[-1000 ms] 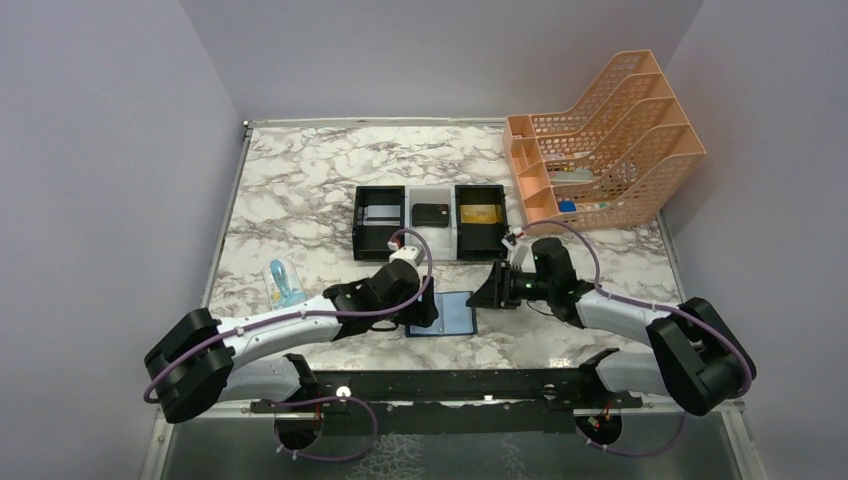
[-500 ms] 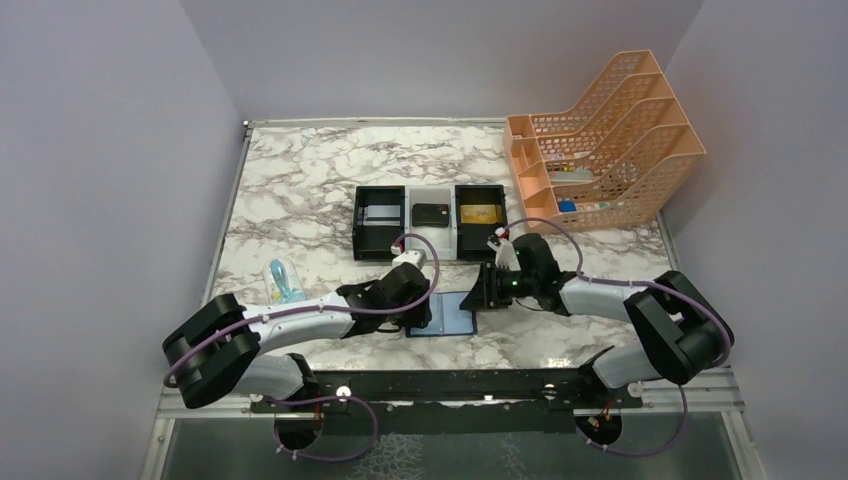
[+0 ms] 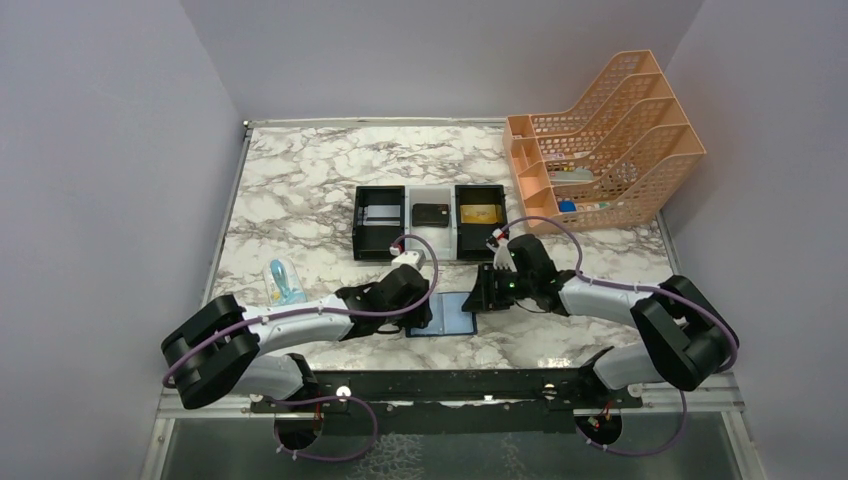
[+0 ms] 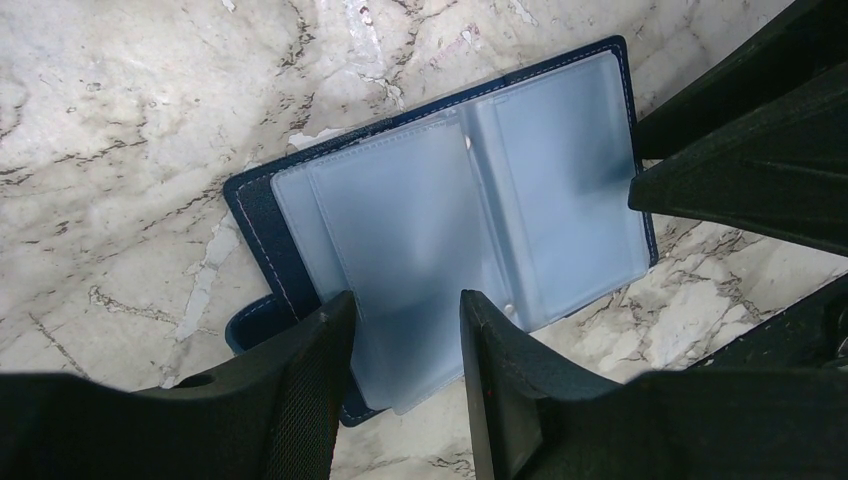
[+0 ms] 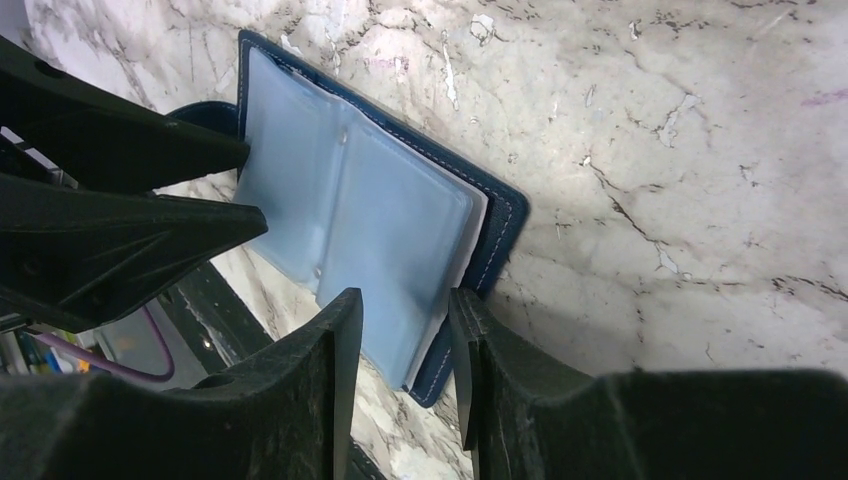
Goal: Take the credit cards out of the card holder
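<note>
Robot lab booth: plain lilac walls [image 3: 100, 150], marble-print table [image 3: 300, 180], black mounting rail [image 3: 450, 381].

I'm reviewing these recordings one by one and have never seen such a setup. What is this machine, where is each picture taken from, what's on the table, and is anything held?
Two robot arms are bolted at the near edge of a marble table, each ending in a two-finger pincer. The wide picture looks down from above and behind them; the close-ups come from a camera on each wrist. On the table lies an open navy card holder, its visible pockets looking empty. Behind it, three small trays hold a grey card, a black card and a gold card. A peach file rack stands far right. The left pincer and right pincer sit over opposite ends of the holder, jaws apart; neither clearly grips anything.
</note>
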`<action>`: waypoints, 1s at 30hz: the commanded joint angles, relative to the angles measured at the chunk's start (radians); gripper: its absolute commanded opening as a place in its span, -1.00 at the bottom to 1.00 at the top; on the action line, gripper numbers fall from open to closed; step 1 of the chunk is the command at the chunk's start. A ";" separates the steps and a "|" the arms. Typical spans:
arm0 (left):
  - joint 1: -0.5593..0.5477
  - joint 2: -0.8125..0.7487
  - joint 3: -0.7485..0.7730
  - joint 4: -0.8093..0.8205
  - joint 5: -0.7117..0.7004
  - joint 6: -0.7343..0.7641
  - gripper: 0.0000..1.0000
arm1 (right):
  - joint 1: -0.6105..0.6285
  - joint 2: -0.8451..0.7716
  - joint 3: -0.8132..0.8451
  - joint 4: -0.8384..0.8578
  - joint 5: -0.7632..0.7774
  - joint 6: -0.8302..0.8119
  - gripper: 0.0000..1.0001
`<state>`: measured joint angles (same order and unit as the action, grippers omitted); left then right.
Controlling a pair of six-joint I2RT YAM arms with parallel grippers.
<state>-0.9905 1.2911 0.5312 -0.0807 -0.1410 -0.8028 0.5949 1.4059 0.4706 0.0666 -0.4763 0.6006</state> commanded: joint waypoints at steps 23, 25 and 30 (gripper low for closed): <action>-0.028 0.014 -0.061 0.020 0.015 -0.027 -0.33 | 0.018 0.091 -0.020 0.267 -0.204 0.153 -0.79; -0.030 0.011 -0.063 0.020 0.013 -0.027 -0.33 | 0.019 0.096 -0.017 0.269 -0.215 0.157 -0.81; -0.030 -0.017 -0.059 0.009 0.001 -0.029 -0.19 | 0.018 0.078 0.003 0.193 -0.159 0.110 -0.84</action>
<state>-1.0092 1.2827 0.4984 -0.0292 -0.1436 -0.8185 0.6079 1.4940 0.4591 0.2810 -0.6529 0.7315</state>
